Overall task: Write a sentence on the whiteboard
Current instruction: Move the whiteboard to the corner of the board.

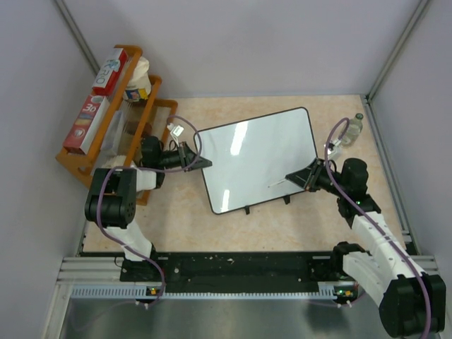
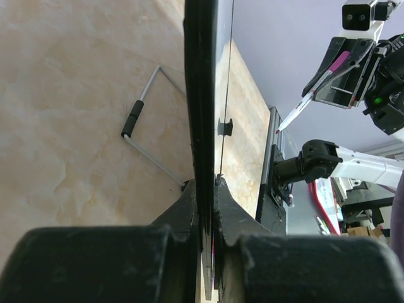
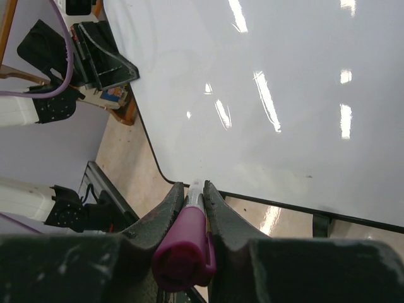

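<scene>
The whiteboard lies tilted on the tan table, glossy and blank; no sentence shows on it. My left gripper is shut on the board's left edge. In the left wrist view the whiteboard appears edge-on, clamped between the left gripper jaws. My right gripper hangs over the board's lower right part, shut on a magenta-capped marker that points at the board. In the right wrist view the marker sits between the right gripper fingers, just above the whiteboard near its bottom corner.
A wooden rack with boxes stands at the back left, close behind the left arm. A plastic bottle stands at the back right corner. A wire stand folds out under the board. Small black feet line its near edge.
</scene>
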Robot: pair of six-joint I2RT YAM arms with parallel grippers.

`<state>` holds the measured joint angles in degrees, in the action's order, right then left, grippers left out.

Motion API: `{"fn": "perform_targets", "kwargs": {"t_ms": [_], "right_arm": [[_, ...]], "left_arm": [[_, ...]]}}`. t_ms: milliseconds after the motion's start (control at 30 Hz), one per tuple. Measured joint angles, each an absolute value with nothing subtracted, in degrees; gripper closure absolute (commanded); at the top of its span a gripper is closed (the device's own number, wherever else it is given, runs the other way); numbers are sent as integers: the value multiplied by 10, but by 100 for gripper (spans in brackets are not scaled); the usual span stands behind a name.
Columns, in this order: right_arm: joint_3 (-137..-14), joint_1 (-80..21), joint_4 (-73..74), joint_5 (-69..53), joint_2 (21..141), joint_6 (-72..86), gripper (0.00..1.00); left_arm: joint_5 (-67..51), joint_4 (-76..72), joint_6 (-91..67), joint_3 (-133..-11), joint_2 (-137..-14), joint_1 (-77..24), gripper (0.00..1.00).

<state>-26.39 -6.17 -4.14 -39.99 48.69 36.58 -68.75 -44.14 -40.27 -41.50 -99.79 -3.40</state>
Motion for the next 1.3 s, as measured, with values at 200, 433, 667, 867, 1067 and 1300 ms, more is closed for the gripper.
{"fn": "perform_targets", "kwargs": {"t_ms": [200, 433, 667, 867, 1067, 1300], "right_arm": [[-264, -62, -46, -403, 489, 366, 100], [-264, -62, -47, -404, 489, 366, 100], [-272, -62, -53, -409, 488, 368, 100], [-275, -61, -69, -426, 480, 377, 100], [-286, -61, -74, -433, 469, 377, 100], [-290, -61, -74, -434, 463, 377, 100]], "left_arm": [[-675, -449, -402, -391, -979, -52, 100], [-657, -447, -383, -368, -955, -96, 100], [-640, -470, -395, -323, -924, -109, 100], [-630, -493, -408, -304, -914, -125, 100], [-628, -476, -396, -309, -910, -145, 100], [-632, -465, -388, -318, -911, -150, 100]]}}
